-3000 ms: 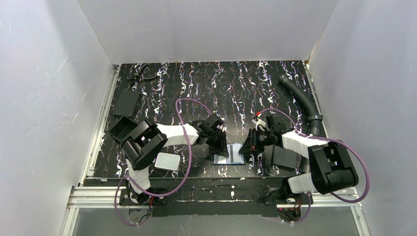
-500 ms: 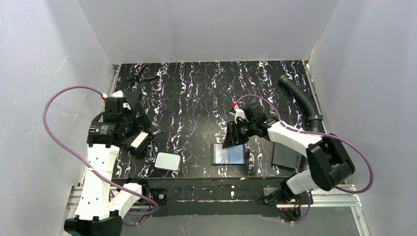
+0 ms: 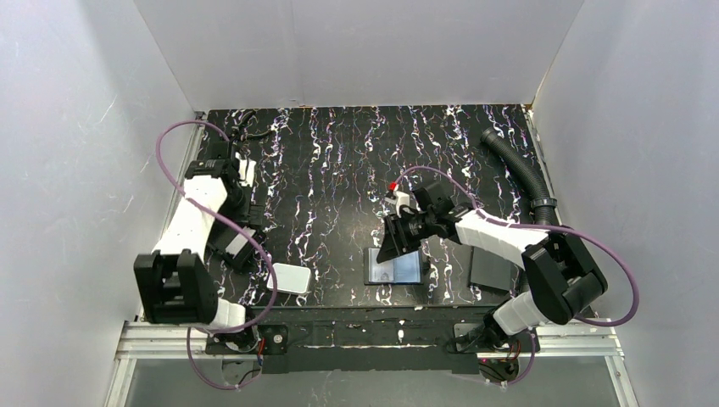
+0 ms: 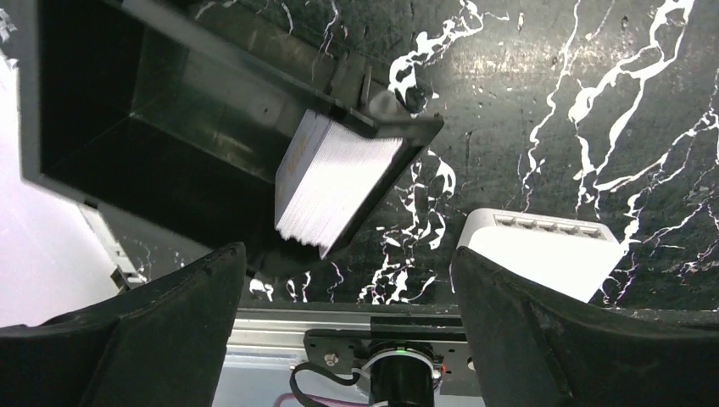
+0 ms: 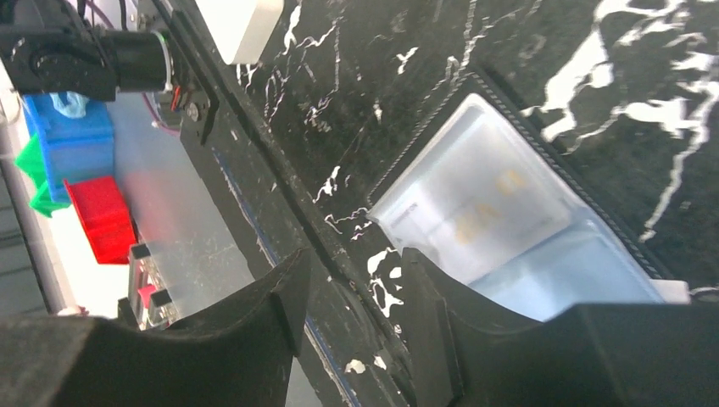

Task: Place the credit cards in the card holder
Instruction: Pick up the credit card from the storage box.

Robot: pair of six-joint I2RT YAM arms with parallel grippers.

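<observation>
The credit cards (image 4: 339, 182) form a light grey stack leaning in an open black box (image 4: 161, 119) at the table's near left. My left gripper (image 4: 348, 339) hovers over them, open wide, with nothing between its fingers. The card holder (image 3: 397, 268) lies open near the front middle. Its bluish clear pockets (image 5: 500, 212) face up, and a pale card shows inside one. My right gripper (image 3: 392, 244) sits just above the holder's left edge. Its jaws are open, with only table between the fingertips (image 5: 284, 309).
A white rounded slab (image 3: 290, 278) lies between the box and the holder, also seen at the right of the left wrist view as the slab (image 4: 543, 259). A flat black plate (image 3: 490, 271) lies right of the holder. A black corrugated hose (image 3: 519, 172) runs along the right side. The metal rail (image 4: 280, 331) marks the near edge.
</observation>
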